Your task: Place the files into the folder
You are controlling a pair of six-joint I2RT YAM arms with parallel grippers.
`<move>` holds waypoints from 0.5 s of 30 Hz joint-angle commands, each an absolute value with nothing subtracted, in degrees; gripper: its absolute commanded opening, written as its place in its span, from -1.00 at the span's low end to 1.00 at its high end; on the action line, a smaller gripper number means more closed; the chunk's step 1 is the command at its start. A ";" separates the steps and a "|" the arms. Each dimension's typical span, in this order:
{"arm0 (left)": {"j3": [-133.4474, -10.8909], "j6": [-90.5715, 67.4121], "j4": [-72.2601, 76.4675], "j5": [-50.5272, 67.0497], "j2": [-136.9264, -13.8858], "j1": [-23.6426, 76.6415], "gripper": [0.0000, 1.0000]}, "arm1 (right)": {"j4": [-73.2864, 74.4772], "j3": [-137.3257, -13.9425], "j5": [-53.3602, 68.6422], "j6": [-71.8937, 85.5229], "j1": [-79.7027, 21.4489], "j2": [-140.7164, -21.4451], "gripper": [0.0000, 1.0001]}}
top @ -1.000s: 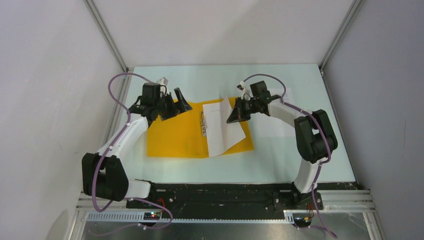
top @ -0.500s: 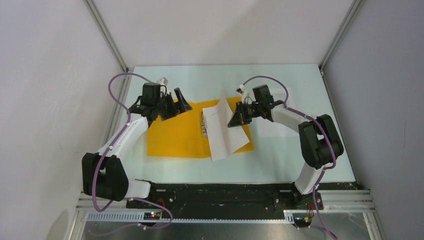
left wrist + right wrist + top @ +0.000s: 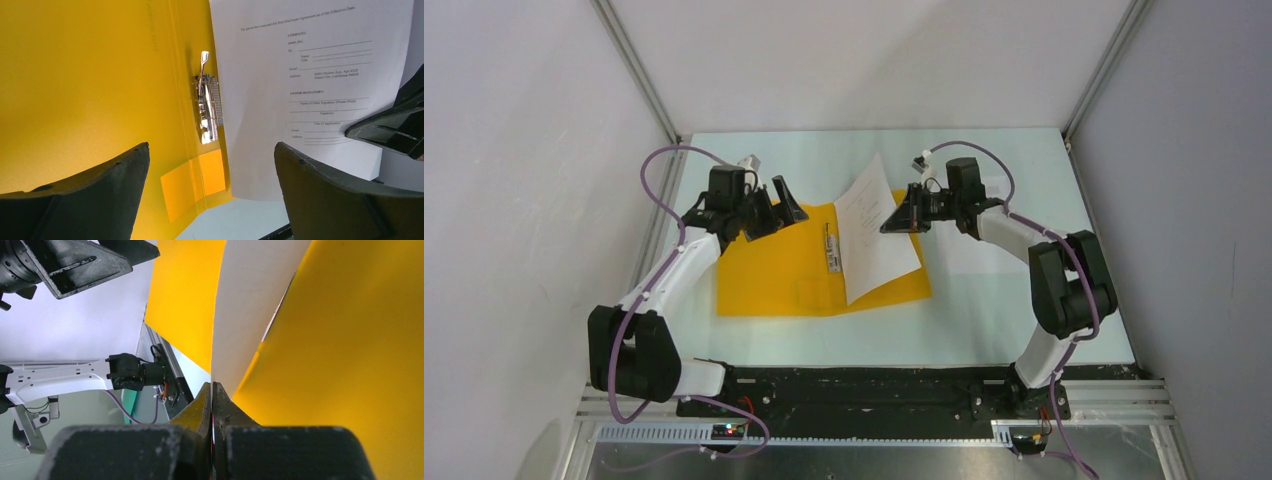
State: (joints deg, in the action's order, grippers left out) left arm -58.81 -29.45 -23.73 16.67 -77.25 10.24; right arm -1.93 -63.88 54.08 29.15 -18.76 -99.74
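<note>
The orange-yellow folder (image 3: 764,270) lies open and flat on the table, its metal clip (image 3: 832,248) at the spine. One of the files, a white printed sheet (image 3: 874,240), slants up from the folder's right cover, its far edge raised. My right gripper (image 3: 892,223) is shut on that sheet's right edge; the right wrist view shows the sheet (image 3: 250,305) pinched between the jaws of the right gripper (image 3: 211,386), with the folder (image 3: 350,340) beside it. My left gripper (image 3: 774,205) hangs open over the folder's far left corner. In the left wrist view the left gripper (image 3: 211,147) is empty, above the clip (image 3: 207,107).
More white sheets (image 3: 974,250) lie flat on the table to the right of the folder, under my right arm. Grey walls and metal frame posts close in the table on the left, right and far sides.
My right gripper has risen with the sheet. The sheet's far edge has lifted off the folder and now stands higher. The left arm has not moved.
</note>
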 commanded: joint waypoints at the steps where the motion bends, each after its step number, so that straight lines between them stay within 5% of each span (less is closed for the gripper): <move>1: -59.41 -28.04 -22.74 16.17 -77.17 10.24 0.96 | -1.52 -64.14 54.78 29.37 -19.40 -100.88 -1.00; 15: -58.20 -27.50 -22.75 16.05 -77.01 9.52 0.97 | 2.72 -64.14 52.62 29.62 -18.71 -106.45 -1.00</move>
